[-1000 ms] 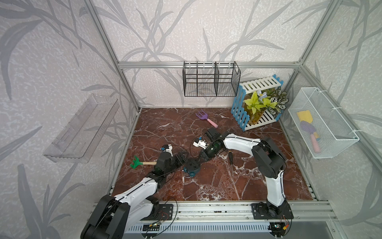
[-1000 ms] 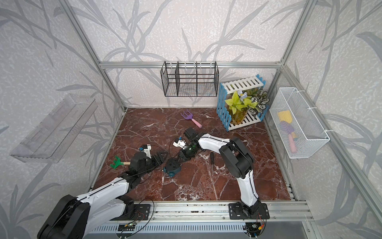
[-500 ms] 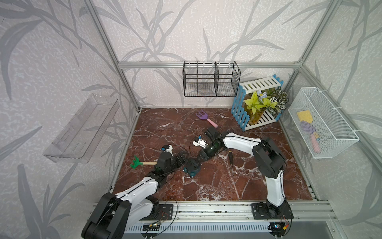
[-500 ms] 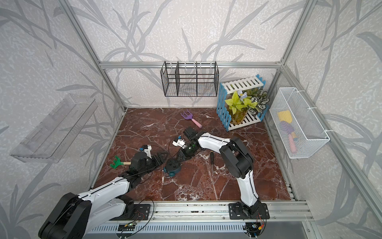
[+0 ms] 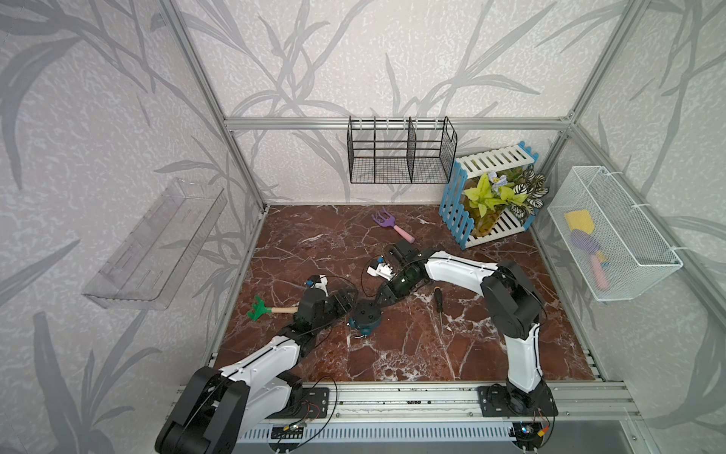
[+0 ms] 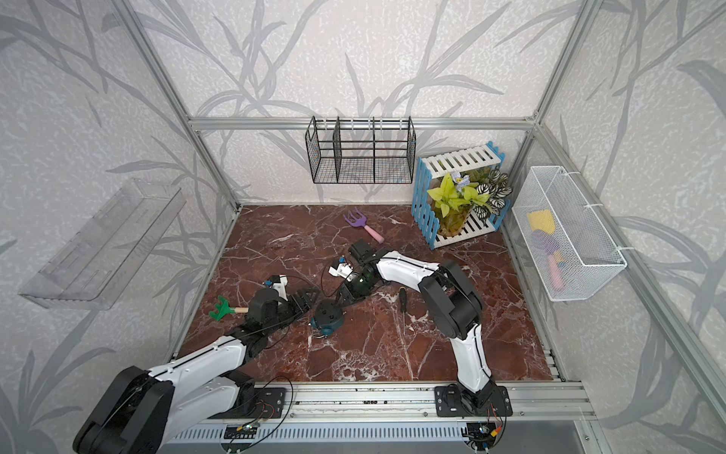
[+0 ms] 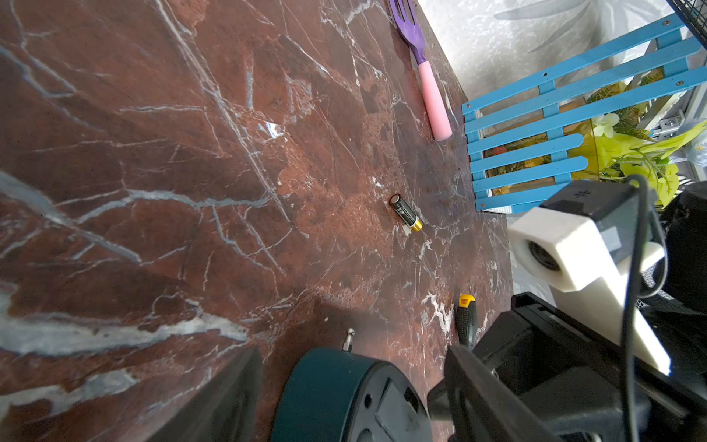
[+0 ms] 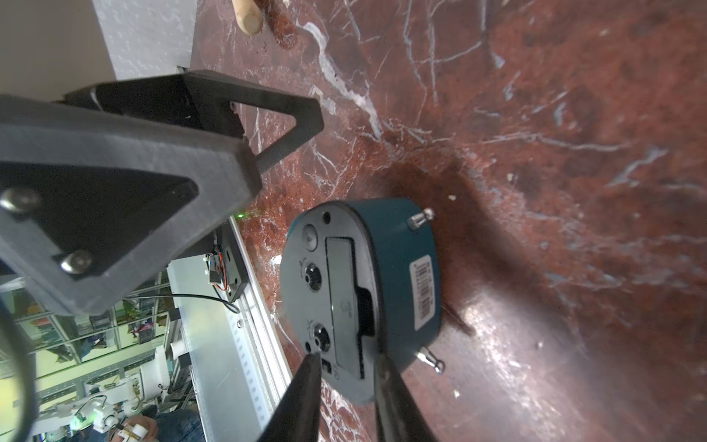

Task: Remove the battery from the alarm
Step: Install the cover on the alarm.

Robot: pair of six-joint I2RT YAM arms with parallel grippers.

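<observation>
While one alarm (image 5: pixel 365 316) lies face-down, one battery (image 7: pixel 405 212) lies apart.

We see the alarm (image 5: pixel 365 316), a small dark-teal clock, lying dial-down on the red marble floor (image 5: pixel 393 353) with its black back up and little metal feet sticking out sideways, while the battery (image 7: pixel 405 213), slim, dark and gold-ended, lies on its side apart from it.

alarm (image 5: pixel 365 315): back up on the floor (image 5: pixel 393 353), near centre
battery (image 7: pixel 405 212): on the floor beyond the alarm, well apart, toward the crate (image 5: pixel 455 208)
screwdriver (image 5: pixel 438 298): right of the alarm
crate: far right corner
fork (image 5: pixel 393 226): far centre, left of the crate
</observation>
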